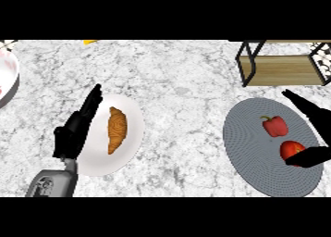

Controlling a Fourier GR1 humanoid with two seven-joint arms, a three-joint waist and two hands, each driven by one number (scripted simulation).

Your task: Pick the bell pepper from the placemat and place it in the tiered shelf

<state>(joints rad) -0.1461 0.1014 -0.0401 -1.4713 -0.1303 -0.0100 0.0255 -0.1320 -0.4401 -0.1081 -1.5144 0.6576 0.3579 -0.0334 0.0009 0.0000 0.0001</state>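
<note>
A red bell pepper point(274, 126) lies on the round grey placemat point(254, 152) at the right. Just below it on the mat sits a second, rounder red fruit point(291, 148). My right hand point(327, 132) hovers over the mat's right edge, open, with straight fingers pointing up and left past the pepper and the thumb stretched across the lower part of the round fruit. Nothing is held in it. The wooden tiered shelf point(281, 68) with a black frame stands at the top right. My left hand point(74, 132) rests open at the left, fingers up.
A white plate point(131, 152) with a croissant point(116, 129) lies beside my left hand. A white bowl point(6, 78) with red marks sits at the far left edge. A small yellow object point(91, 42) shows at the top edge. Marble counter runs between plate and placemat.
</note>
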